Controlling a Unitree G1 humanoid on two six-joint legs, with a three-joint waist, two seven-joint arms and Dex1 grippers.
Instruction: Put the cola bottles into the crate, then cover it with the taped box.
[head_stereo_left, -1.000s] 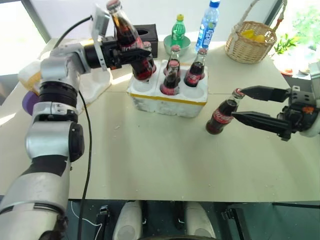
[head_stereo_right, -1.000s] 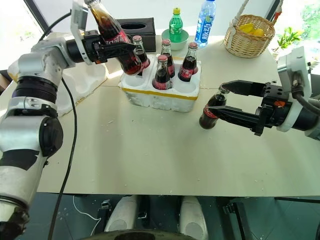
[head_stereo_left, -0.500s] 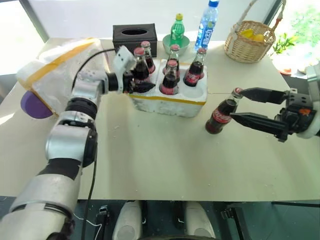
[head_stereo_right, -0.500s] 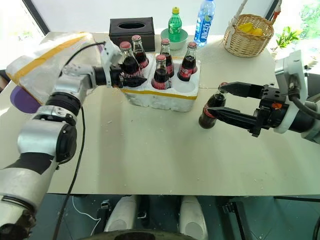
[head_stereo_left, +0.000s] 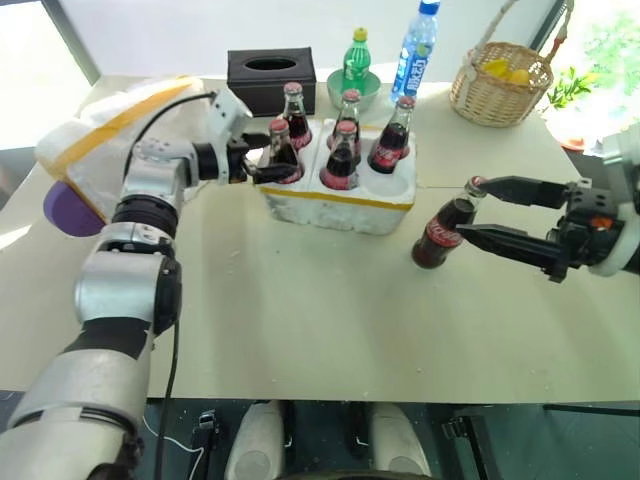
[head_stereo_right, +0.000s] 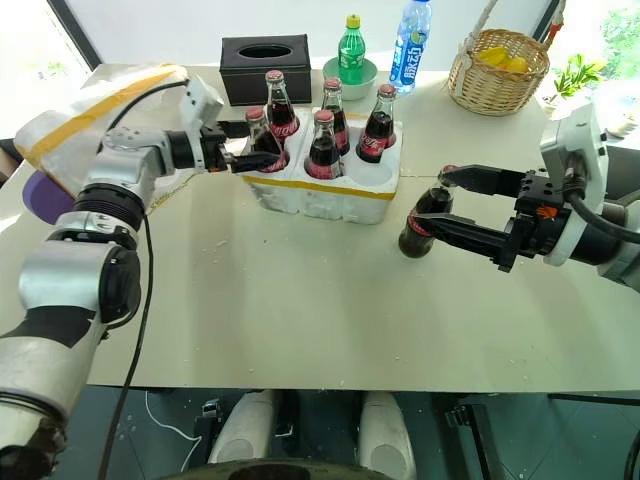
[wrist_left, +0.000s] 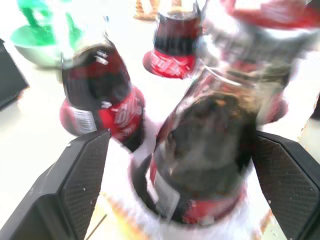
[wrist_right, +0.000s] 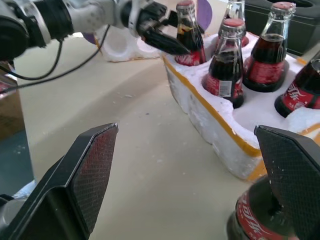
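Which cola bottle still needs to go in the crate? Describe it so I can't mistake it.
Find the white crate with the yellow band mid-table. On the bare tabletop off its right end stands one cola bottle, near the right gripper's open fingers. Unlike its neighbours, it sits in no socket.

Cola bottles: six small glass bottles, dark contents, red caps and labels. Five stand upright in the crate's sockets (head_stereo_left: 343, 156); the sixth (head_stereo_left: 441, 231) stands on the table just right of the crate.

Crate (head_stereo_left: 340, 203): low white foam tray, six round sockets, yellow tape band round its sides; front right socket vacant.

Taped box (head_stereo_left: 105, 135): large white foam box, yellow tape bands, purple sheet at its left end, lying well left of the crate.
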